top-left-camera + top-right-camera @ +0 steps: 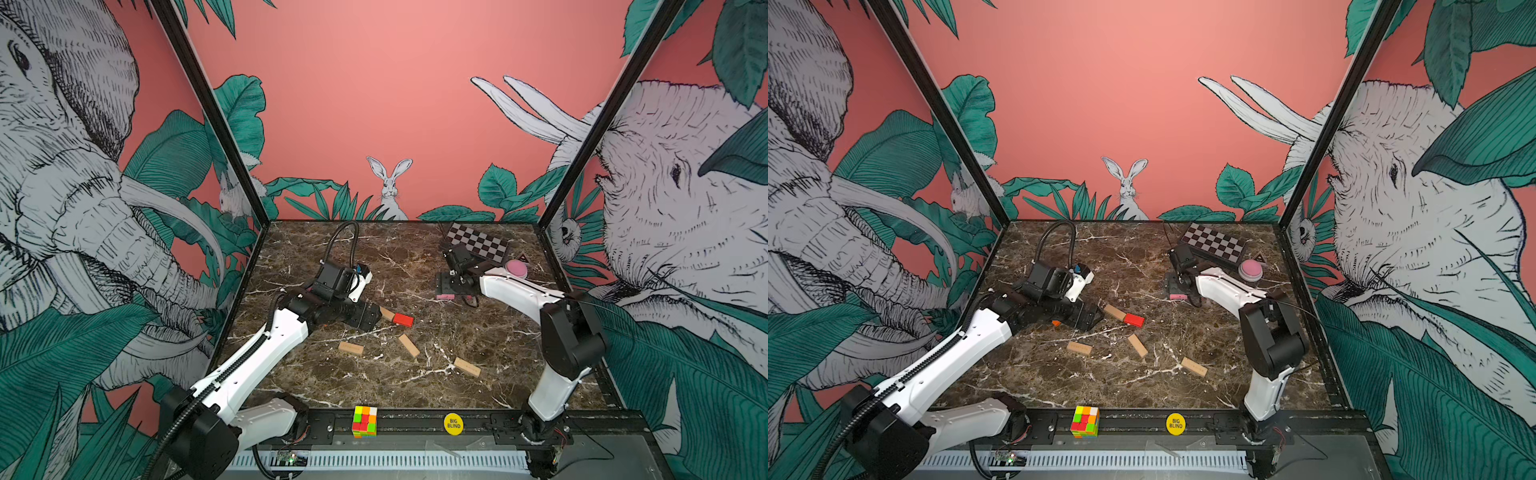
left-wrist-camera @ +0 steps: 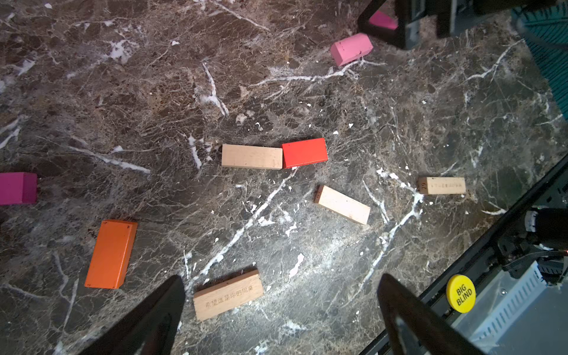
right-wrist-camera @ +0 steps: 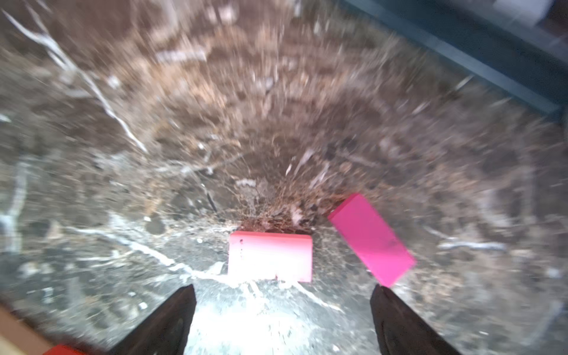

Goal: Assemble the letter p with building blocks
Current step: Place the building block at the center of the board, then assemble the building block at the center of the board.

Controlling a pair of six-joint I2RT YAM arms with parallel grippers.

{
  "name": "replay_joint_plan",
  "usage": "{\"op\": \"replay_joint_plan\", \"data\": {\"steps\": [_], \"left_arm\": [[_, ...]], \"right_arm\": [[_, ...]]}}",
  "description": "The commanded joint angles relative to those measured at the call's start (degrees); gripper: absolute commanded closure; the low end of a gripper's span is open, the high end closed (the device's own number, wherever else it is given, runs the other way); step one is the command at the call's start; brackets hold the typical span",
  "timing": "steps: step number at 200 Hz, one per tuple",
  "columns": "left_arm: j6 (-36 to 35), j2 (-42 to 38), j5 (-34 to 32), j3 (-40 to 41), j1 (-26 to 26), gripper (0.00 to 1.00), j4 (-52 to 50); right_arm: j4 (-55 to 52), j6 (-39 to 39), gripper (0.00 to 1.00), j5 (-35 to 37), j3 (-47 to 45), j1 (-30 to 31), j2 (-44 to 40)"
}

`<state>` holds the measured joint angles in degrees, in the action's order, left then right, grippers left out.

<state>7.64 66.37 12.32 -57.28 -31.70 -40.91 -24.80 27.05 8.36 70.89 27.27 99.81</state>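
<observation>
Building blocks lie flat on the marble table [image 1: 498,332]. A tan block [image 2: 252,156] sits end to end with a red block [image 2: 304,152]. Three more tan blocks [image 1: 351,348] [image 1: 409,345] [image 1: 467,367] lie nearer the front. In the left wrist view an orange block [image 2: 111,254] and a magenta block [image 2: 17,188] show too. My left gripper [image 2: 281,276] hangs open and empty beside the red block [image 1: 403,319]. My right gripper [image 3: 283,287] is open just above a pink block [image 3: 270,256], with another magenta block [image 3: 372,242] beside it. That view is blurred.
A black-and-white checkered box [image 1: 478,243] and a pink round button [image 1: 516,269] stand at the back right, behind my right gripper [image 1: 451,286]. A multicoloured puzzle cube [image 1: 365,422] and a yellow disc [image 1: 453,424] sit on the black front rail.
</observation>
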Motion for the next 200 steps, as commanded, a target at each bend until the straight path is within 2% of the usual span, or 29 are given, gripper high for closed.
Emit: {"op": "replay_joint_plan", "data": {"steps": [1, 52, 78, 108, 200], "left_arm": [[-0.61, -0.42, -0.39, -0.03, -0.1, 0.0, -1.82], [-0.59, -2.33, 2.22, 0.29, -0.11, 0.0, -0.35], [-0.6, -3.42, 3.44, 0.65, -0.12, 0.01, 0.6], [-0.49, -3.97, 4.14, 1.03, -0.02, 0.0, 1.52], [-0.71, -3.21, 3.17, 0.72, -0.03, 0.0, 0.89]], "right_arm": [[-2.94, -3.0, 0.1, 0.91, -0.21, -3.3, -2.11], [-6.31, -9.01, 0.15, -0.41, -0.32, -10.04, -0.83], [-5.55, -10.84, 0.15, -5.78, -0.12, -12.08, 2.36], [-5.91, -11.35, 0.15, -9.48, 1.91, -12.22, 6.76], [-7.28, -11.75, 0.21, -9.59, 6.14, -12.47, 12.62]]}}
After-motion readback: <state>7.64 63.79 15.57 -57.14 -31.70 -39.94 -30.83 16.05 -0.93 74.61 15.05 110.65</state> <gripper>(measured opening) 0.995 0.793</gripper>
